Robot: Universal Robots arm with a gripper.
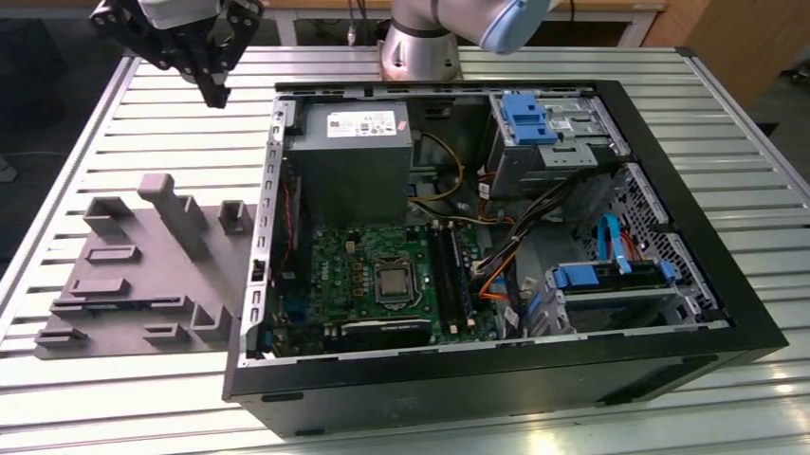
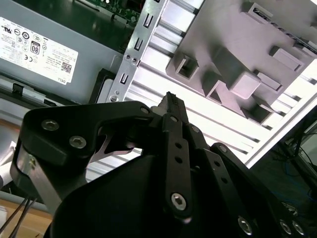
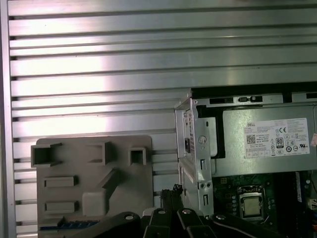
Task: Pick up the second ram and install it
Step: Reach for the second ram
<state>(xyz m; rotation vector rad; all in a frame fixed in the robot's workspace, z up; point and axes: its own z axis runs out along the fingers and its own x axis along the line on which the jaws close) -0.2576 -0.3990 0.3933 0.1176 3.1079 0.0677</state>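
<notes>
Well, the gripper [image 1: 218, 95] hung at the upper left of the exterior view, above the slatted table [image 1: 101, 123] — fingers pressed together, nothing between them. The second ram [image 3: 69, 224] showed in the first wrist view as a blue sliver lying in the grey fixture [image 1: 127, 275] — middle left of the exterior view, beside the open computer case [image 1: 506, 384].

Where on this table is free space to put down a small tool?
Bare ribbed metal table lies between the grey moulded holder plate and the far edge, beside the open black computer case. Inside the case, cables crowd.
</notes>
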